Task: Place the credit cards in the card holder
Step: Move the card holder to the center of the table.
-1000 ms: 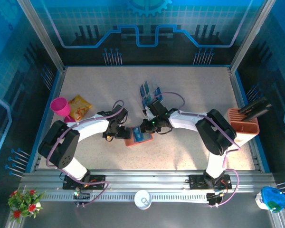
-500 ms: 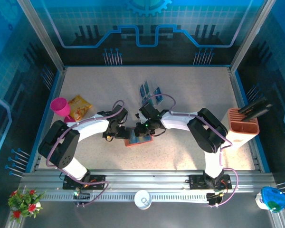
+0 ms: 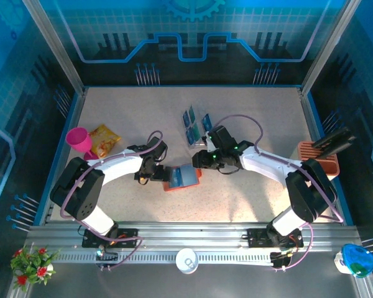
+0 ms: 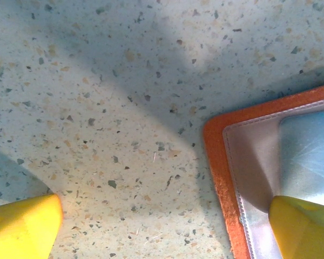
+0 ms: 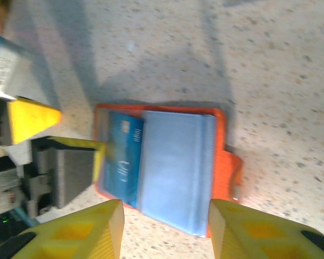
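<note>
Right gripper point(image 5: 164, 213) hung part-open, empty, above card holder point(image 5: 178, 167) | left gripper point(image 4: 162, 224) wide, one finger pinning its edge | blue card point(image 5: 121, 156) pocketed, we judged | next: fetch remaining credit cards point(image 3: 196, 126) beyond | versus earlier: right arm had backed off, jaws parted.

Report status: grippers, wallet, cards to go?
Left gripper open, straddling edge of wallet. Right gripper open, empty, above wallet. One blue card in wallet pocket. More cards on table behind.
</note>
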You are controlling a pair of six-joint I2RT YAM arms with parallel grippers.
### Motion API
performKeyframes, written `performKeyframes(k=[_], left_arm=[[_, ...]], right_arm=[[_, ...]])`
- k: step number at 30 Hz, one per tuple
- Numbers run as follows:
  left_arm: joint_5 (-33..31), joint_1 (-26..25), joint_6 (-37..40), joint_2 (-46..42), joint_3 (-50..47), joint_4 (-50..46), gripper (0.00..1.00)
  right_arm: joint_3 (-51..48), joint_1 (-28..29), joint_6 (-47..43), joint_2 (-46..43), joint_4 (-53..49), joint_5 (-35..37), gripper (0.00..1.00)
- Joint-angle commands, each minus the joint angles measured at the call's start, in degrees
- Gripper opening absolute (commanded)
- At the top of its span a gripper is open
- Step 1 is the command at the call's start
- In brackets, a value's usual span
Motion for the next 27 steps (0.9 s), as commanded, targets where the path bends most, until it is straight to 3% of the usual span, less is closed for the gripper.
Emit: performKeyframes(k=[1, 5, 9, 10, 13, 15, 27], left_arm=[[2.7, -0.3, 0.4, -0.3, 1.9, 2.1, 0.99], [2.8, -0.3, 0.6, -0.2, 2.4, 1.9, 0.99], [3.0, -0.3, 0.7, -0.1, 2.6, 1.9, 0.99], [3.0, -0.4, 0.7, -0.1, 2.7, 1.9, 0.99], [3.1, -0.3, 1.0, 0.0, 3.3, 1.6, 0.99], [3.3, -0.3, 1.1, 0.0, 3.9, 1.4, 0.99], [4.5, -0.2, 0.6, -0.5, 4.0, 1.3, 0.99]], right_arm=[[-0.5, -0.3, -1.6, 2.2, -3.4, 2.2, 0.46], [1.2, 0.0, -1.9, 5.8, -3.4, 3.1, 0.46], [3.0, -0.1, -1.8, 9.0, -3.3, 3.8, 0.39], [3.5, -0.1, -1.9, 9.6, -3.6, 3.9, 0.35], [3.9, -0.4, -2.0, 10.5, -4.4, 4.7, 0.09], [3.2, -0.8, -2.0, 9.6, -4.8, 5.2, 0.0], [-1.0, -3.4, -1.4, 4.4, -5.6, 6.1, 0.0]])
